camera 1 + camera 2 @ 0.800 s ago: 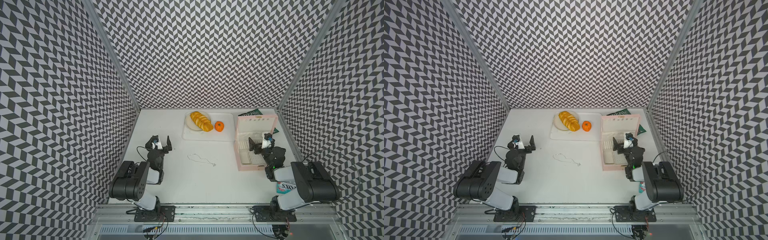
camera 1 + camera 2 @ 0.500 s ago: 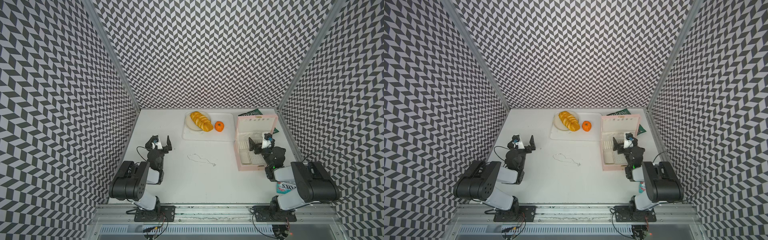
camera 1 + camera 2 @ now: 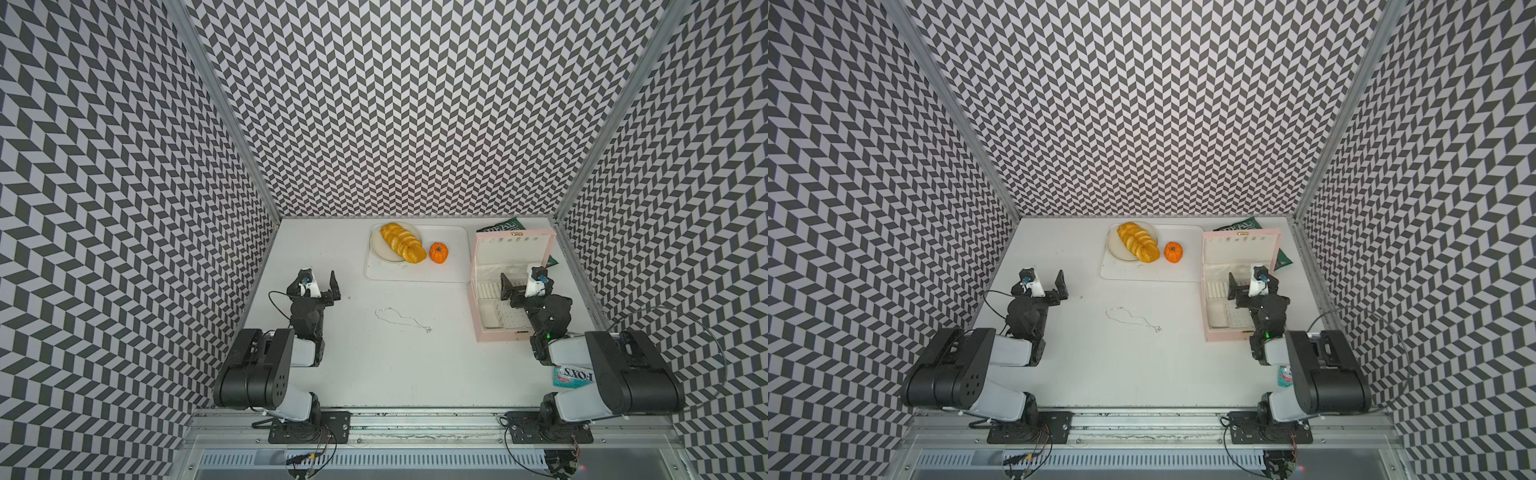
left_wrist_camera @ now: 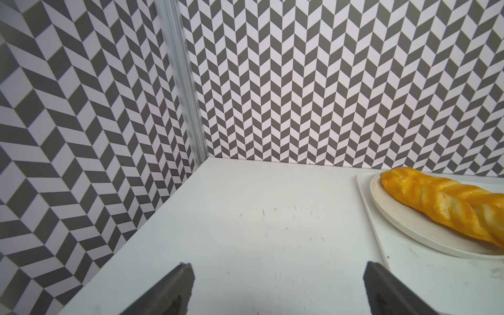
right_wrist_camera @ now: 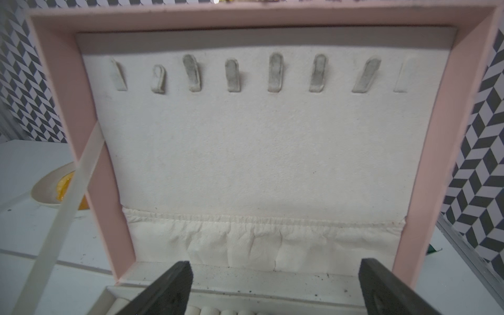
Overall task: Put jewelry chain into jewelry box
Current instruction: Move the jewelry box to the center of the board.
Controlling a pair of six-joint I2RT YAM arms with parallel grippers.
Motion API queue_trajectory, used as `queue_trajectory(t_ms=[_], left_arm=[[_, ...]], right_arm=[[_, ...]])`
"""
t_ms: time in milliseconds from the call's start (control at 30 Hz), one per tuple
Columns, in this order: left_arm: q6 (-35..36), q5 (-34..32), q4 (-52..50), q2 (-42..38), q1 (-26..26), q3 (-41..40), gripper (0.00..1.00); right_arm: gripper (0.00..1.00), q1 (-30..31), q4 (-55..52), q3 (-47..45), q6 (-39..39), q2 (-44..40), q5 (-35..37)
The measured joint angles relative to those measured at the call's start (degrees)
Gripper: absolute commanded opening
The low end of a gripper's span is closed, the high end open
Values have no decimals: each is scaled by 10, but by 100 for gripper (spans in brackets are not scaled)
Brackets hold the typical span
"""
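jewelry chain (image 3: 401,323) on table (image 3: 374,370), jewelry box (image 3: 503,335) open

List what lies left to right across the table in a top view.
From the left: left gripper → jewelry chain → jewelry box. The right gripper, open over the box, overlaps it, so it is left unranked.

text: FOX'S, upside down | on: teal-white packet (image 3: 572,377) | green bag (image 3: 498,226): illegible

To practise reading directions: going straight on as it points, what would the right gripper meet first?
The right gripper, open, faces the jewelry box lid; it would likely meet that lid's cream lining first.
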Motion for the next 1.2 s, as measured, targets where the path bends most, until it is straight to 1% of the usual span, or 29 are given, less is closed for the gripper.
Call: queue_trajectory(t_ms=[100, 133, 167, 200, 233, 267, 333, 433, 567, 733, 767, 933, 1200], left_arm=[[-11, -42, -64, -75, -14, 23, 100], [-28, -61, -91, -99, -18, 35, 100], [-54, -83, -128, -121, -22, 51, 100], [-95, -110, -188, -141, -26, 80, 100], [-152, -139, -274, -155, -27, 126, 100], [-189, -153, -332, -158, -26, 163, 100], [-244, -155, -422, -161, -22, 218, 100], [-304, -127, -515, -181, -20, 241, 100], [-339, -76, -602, -221, -29, 231, 100], [-340, -18, -663, -257, -57, 231, 100], [-339, -9, -674, -265, -63, 231, 100], [-334, 12, -704, -309, -85, 214, 100], [-325, 24, -714, -320, -104, 209, 100]], right_arm=[[100, 4, -109, 30, 52, -94, 60], [100, 4, -151, 49, 79, -119, 83], [100, 4, -188, 69, 106, -137, 106], [100, 4, -232, 92, 136, -153, 128], [100, 4, -289, 122, 179, -164, 163], [100, 4, -336, 145, 210, -169, 195], [100, 2, -403, 174, 256, -170, 234], [98, -3, -455, 171, 297, -171, 254], [96, -28, -500, 155, 321, -159, 222], [87, -52, -531, 158, 328, -123, 172], [84, -55, -536, 160, 328, -120, 163], [74, -86, -551, 191, 328, -89, 104], [73, -140, -566, 243, 318, -21, 14]])
